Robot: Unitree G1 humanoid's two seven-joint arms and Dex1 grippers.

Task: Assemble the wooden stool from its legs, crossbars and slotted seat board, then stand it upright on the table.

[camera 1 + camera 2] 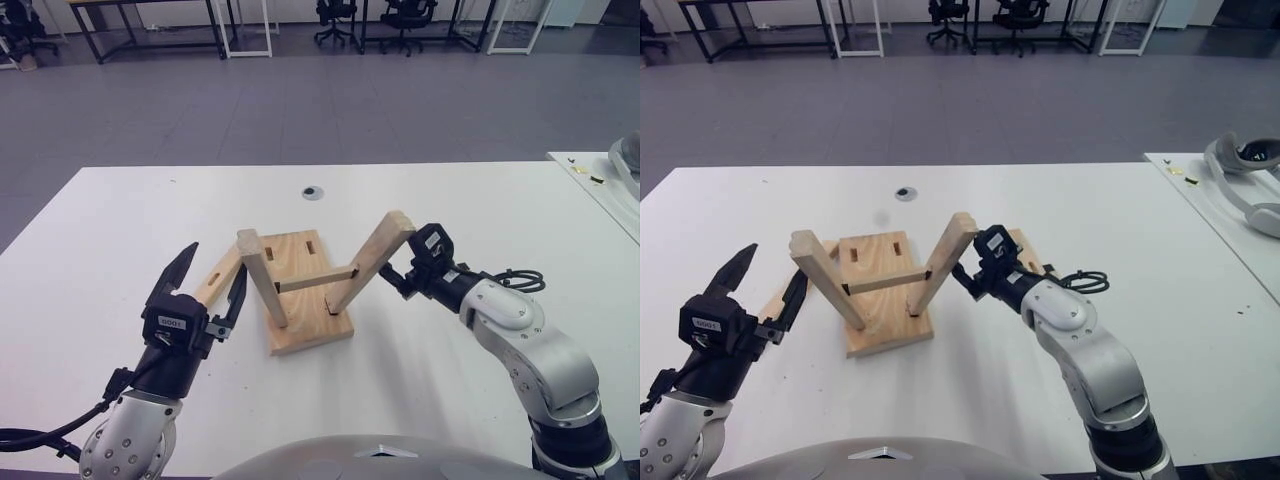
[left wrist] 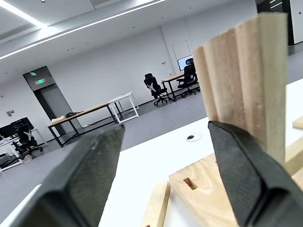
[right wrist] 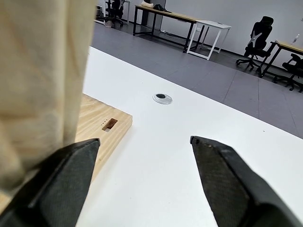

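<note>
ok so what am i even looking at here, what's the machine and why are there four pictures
It is a humanoid robot with two arms, each ending in a two-finger gripper. The two wide pictures come from a stereo camera on its head, looking down over the arms. The two close-ups come from cameras on its wrists.

On the white table a wooden seat board lies flat. A left leg and a right leg stand in it, leaning apart and joined by a crossbar. It is a half-built stool, upside down. A loose wooden piece lies beside the board on the robot's left.

The left gripper is open next to the left leg, and the right gripper is open beside the right leg. Neither holds anything.
</note>
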